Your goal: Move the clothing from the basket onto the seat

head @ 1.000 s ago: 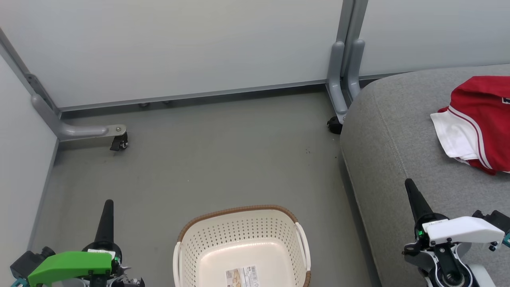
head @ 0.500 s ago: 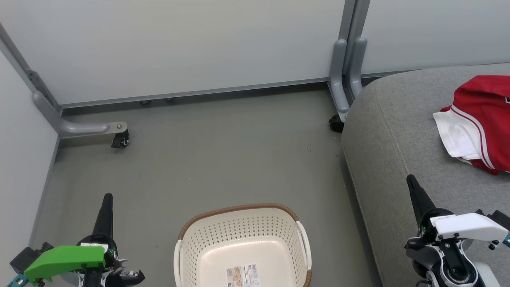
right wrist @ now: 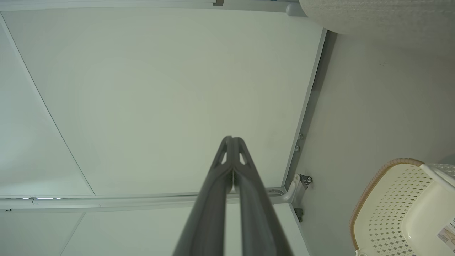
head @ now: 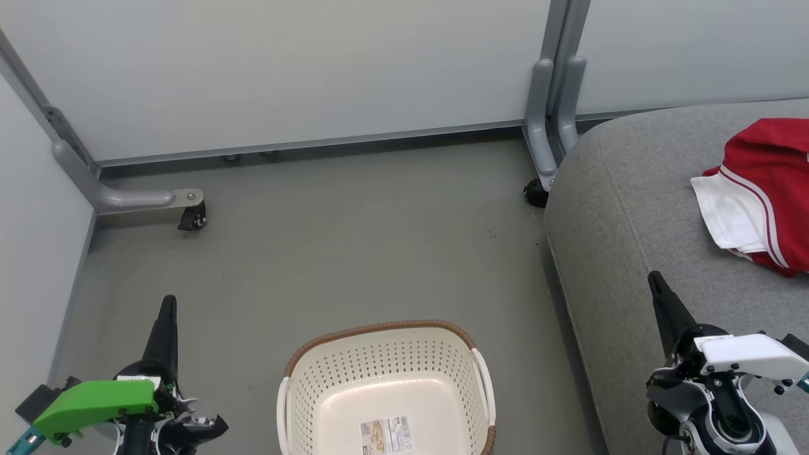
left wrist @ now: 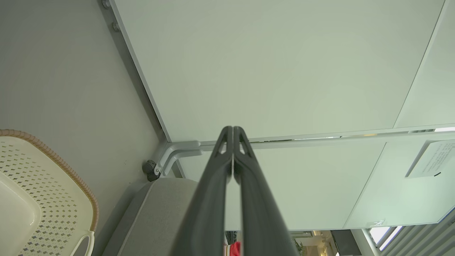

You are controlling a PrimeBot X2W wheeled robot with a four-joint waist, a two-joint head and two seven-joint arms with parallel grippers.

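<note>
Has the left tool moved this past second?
Yes: the left tool has slid up the head view; its tip now reaches farther past the basket rim.

View shifted slightly; L gripper, R gripper spread outward.

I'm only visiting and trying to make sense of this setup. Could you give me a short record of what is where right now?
basket: stands on the floor; no clothing in the part shown, just a label on its bottom
clothing: red and white, lying on the seat
seat: grey cushion, to the right of the basket
left gripper: jaws shut, holding nothing
right gripper: jaws shut, holding nothing
</note>
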